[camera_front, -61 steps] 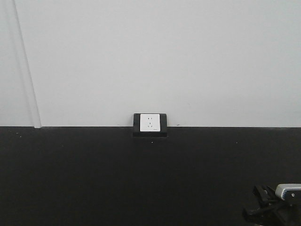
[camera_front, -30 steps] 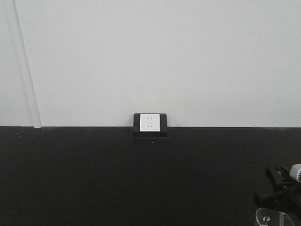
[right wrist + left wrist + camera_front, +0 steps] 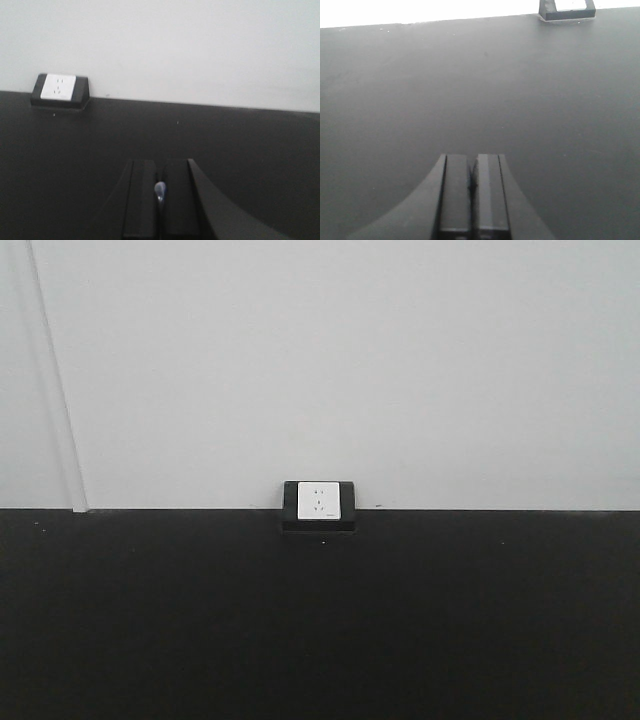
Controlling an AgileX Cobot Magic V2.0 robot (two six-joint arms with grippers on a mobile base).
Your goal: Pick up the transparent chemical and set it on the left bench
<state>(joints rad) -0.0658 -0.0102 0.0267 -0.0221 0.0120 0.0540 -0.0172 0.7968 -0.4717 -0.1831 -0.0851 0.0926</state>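
left tool (image 3: 472, 165) pressed together | right tool (image 3: 160, 170) pinching transparent chemical (image 3: 160, 190) over left bench (image 3: 250, 150)

The left gripper (image 3: 473, 161) sits low in the middle of the view, its two dark fingers (image 3: 456, 195) pressed flat together with only a thin seam between them. It holds nothing that shows. Under and ahead of it spreads the matte black bench (image 3: 470, 90). At the far edge, top right, a dark socket housing (image 3: 567, 11) stands against a white wall (image 3: 420, 10).
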